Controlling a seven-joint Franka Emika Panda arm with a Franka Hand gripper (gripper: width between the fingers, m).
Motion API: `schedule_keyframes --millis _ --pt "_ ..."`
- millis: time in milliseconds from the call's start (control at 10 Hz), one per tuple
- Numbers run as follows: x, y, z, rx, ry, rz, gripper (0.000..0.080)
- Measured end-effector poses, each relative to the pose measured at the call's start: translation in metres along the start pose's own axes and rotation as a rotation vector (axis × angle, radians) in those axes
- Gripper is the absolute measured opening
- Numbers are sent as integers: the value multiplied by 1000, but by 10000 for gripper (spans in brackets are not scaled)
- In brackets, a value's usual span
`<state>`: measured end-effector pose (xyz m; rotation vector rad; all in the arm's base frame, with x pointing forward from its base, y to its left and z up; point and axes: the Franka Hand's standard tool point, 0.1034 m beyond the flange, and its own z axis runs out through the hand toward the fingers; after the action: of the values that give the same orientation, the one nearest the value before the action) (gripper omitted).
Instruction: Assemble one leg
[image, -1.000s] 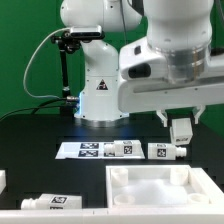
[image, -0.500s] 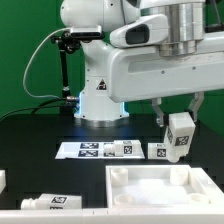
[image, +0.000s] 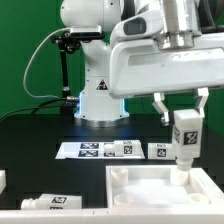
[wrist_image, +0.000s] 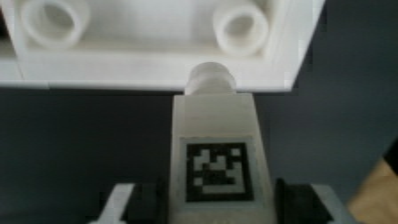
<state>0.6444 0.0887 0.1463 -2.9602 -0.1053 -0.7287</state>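
My gripper (image: 186, 108) is shut on a white leg (image: 185, 136) with a square marker tag. It holds the leg upright, its lower end just above the far right corner of the large flat white panel (image: 135, 190). In the wrist view the leg (wrist_image: 217, 130) runs out from between the fingers, its round tip close to the panel's edge (wrist_image: 107, 70), between two round sockets. A second leg (image: 166, 151) lies on the table behind the held one. A third leg (image: 55, 201) lies at the exterior view's front left.
The marker board (image: 90, 149) lies behind the panel with another white leg (image: 120, 150) on its right end. A white part (image: 3, 181) shows at the exterior view's left edge. The robot base (image: 98, 95) stands at the back.
The gripper has turned the held leg from tilted to upright and carried it up and forward, to just above the panel's far right corner.
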Motion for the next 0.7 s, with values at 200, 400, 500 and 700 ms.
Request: schedule_keyframes --millis 200,400,500,700 --pt "-3 -10 11 2 30 -19 284" --pt "-11 -10 18 0 23 -23 284" --pt "-23 -13 24 1 12 -28 284" --pt "-31 -21 27 3 -3 -43 284"
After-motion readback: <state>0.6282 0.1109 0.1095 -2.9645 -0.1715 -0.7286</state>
